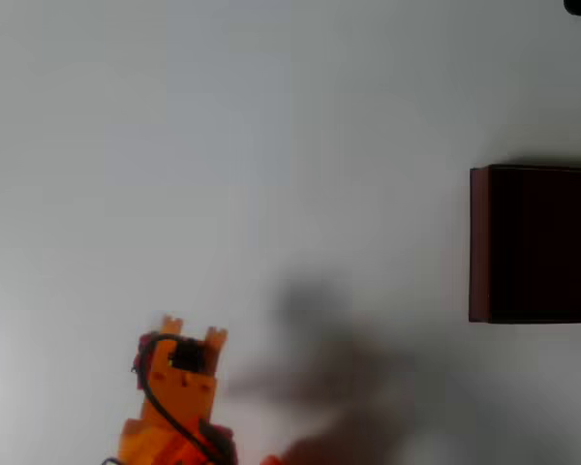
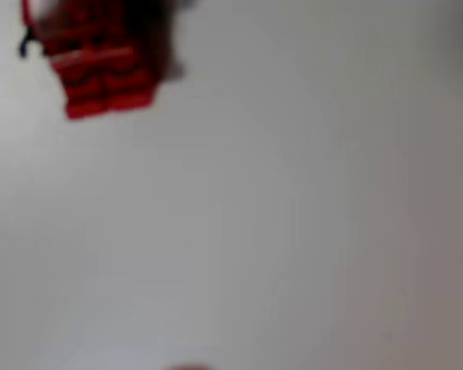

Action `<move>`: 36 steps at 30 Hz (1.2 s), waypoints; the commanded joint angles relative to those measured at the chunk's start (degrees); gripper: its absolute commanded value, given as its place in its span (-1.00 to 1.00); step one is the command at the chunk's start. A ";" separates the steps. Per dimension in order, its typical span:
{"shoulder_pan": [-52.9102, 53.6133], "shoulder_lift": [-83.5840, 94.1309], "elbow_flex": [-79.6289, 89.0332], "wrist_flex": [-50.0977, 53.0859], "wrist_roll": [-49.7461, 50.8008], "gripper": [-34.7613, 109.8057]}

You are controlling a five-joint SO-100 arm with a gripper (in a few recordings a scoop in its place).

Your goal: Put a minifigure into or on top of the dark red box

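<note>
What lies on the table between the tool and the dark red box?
In the overhead view, the stretch of white table between the tool and the dark red box is bare; only a soft grey shadow falls across it.

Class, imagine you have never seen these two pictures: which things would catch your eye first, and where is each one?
In the overhead view, the dark red box stands out at the right edge of the white table, cut off by the frame. The orange gripper pokes up at the bottom left, far from the box. In the blurred wrist view, the red minifigure sits in the top left corner.
</note>
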 commanded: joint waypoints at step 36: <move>-4.48 -27.42 -5.80 -24.61 -5.10 -0.24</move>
